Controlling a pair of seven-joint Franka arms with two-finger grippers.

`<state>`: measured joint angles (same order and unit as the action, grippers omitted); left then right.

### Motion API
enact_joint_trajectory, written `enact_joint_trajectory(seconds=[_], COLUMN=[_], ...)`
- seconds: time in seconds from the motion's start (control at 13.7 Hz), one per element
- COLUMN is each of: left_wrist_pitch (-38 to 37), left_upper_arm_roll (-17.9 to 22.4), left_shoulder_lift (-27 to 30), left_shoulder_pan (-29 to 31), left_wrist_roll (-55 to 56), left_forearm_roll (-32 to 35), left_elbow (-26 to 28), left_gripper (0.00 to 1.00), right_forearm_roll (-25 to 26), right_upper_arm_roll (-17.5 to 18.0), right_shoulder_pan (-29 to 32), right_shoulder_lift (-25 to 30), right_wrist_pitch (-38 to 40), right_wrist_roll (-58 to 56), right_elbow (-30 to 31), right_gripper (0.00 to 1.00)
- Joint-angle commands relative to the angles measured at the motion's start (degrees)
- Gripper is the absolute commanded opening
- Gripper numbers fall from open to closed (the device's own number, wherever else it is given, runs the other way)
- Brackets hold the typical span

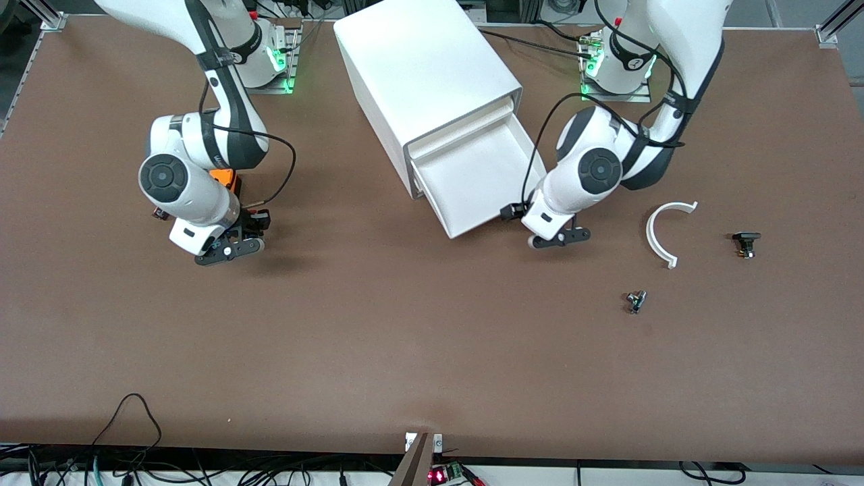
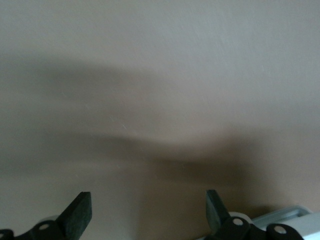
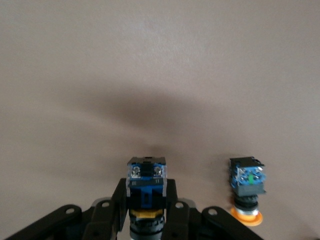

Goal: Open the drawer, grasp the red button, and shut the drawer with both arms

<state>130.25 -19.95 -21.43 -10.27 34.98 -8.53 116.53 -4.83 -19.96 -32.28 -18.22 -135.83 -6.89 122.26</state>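
Button [image 3: 146,182]: black-blue body clamped betw. the fingers of the right gripper [image 1: 229,248], low over the table [image 1: 405,351], well apart from the cabinet [image 1: 418,74], toward the right arm's end. Cap colour can't be told; only a yellow bit shows betw. the fingers. A 2nd button [image 3: 246,192] w/ orange cap stands on the table just beside it. Orange box [image 1: 223,178] lies under that arm.

Drawer [image 1: 472,182] is pulled out of the cabinet toward the front camera, tray bare. Left gripper [image 1: 559,237] hangs just beside the drawer's front corner, fingers apart, holding nothing.

Toward the left arm's end, away from the cabinet: white curved piece [image 1: 660,233], black part [image 1: 746,243], small dark part [image 1: 635,301].
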Motion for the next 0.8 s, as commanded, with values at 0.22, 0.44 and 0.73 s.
enact_joint_trajectory(seconds=[0.22,0.44,0.73], left_wrist_pitch=[0.0,0.0,0.0], left_upper_arm_roll=[-8.7,-11.7,-12.4], left_shoulder_lift=[5.1,5.4,5.6], left_shoulder_pan=[-0.2,-0.2,-0.1], left_wrist_roll=[-0.2,-0.2,-0.3], left_forearm_roll=[-1.5,-1.5,-1.5], left_elbow=[6.5,8.4,8.7], left_gripper=[1.00,1.00,1.00], right_forearm_roll=[1.0,0.8,0.8], right_upper_arm_roll=[0.9,1.0,1.2], right_shoulder_pan=[0.4,0.5,0.5], right_shoulder_lift=[2.0,1.8,5.5], right_wrist_pitch=[-14.4,-14.5,-2.4], right_wrist_roll=[2.6,5.3,10.1], right_elbow=[10.9,10.4,4.5], right_gripper=[0.35,1.00,1.00])
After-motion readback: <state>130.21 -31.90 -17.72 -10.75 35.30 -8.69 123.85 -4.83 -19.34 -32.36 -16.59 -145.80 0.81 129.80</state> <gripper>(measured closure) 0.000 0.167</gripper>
